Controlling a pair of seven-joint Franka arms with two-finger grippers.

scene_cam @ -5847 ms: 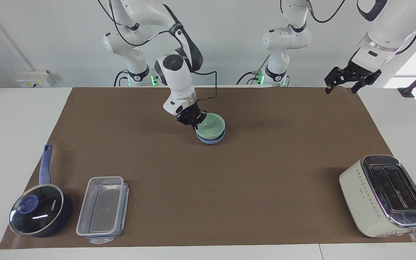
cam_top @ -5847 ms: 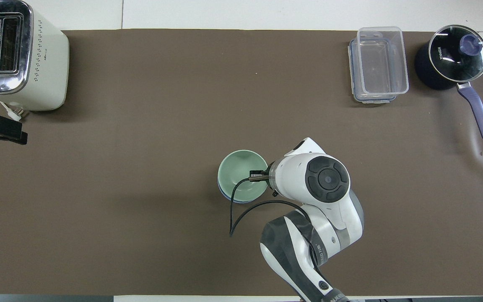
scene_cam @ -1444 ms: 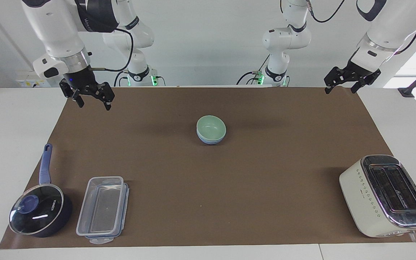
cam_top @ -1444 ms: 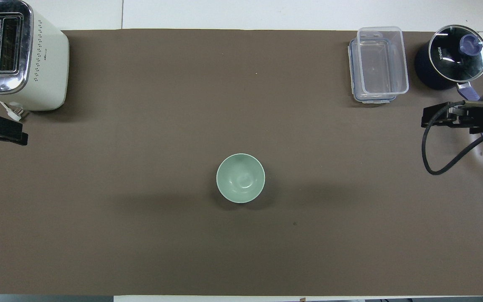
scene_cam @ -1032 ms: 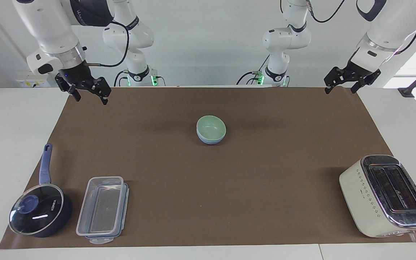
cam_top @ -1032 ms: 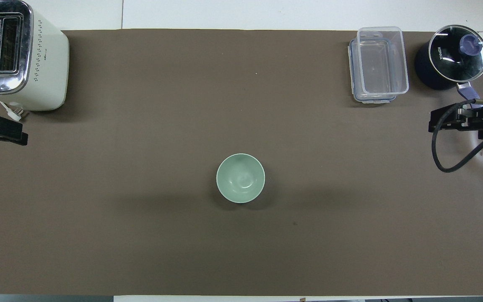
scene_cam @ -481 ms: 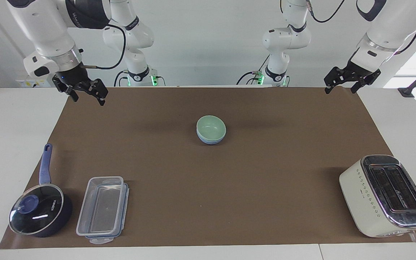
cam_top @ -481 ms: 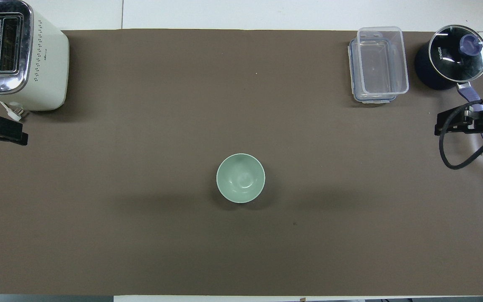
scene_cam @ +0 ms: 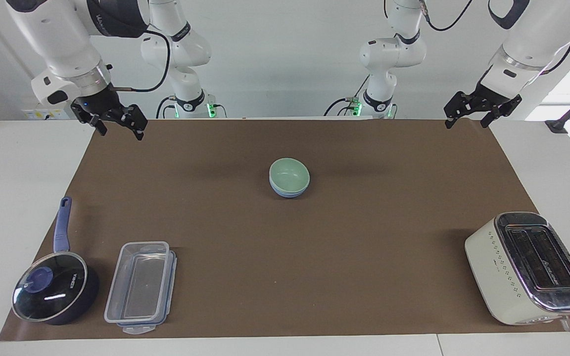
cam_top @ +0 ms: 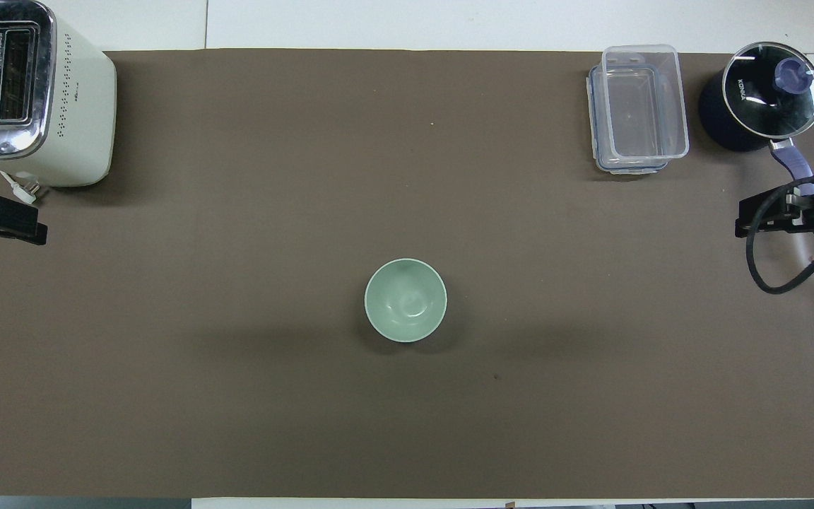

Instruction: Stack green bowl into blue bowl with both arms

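The pale green bowl (scene_cam: 289, 174) sits nested inside the blue bowl (scene_cam: 288, 194) in the middle of the brown mat; only a blue band shows under its rim. From overhead the green bowl (cam_top: 405, 300) hides the blue one. My right gripper (scene_cam: 120, 131) hangs open and empty over the mat's short side at the right arm's end, well apart from the bowls; it shows at the overhead view's edge (cam_top: 764, 215). My left gripper (scene_cam: 466, 123) waits open and empty over the mat's short side at the left arm's end (cam_top: 1, 225).
A cream toaster (scene_cam: 527, 267) (cam_top: 25, 92) stands far from the robots at the left arm's end. A clear lidded container (scene_cam: 141, 287) (cam_top: 636, 109) and a dark blue saucepan with glass lid (scene_cam: 55, 289) (cam_top: 760, 95) stand far from the robots at the right arm's end.
My right gripper, which was at the green bowl's rim, has let go and drawn back up toward its own end, where it now holds still. The green bowl has settled slightly into the blue one; the left arm has not moved.
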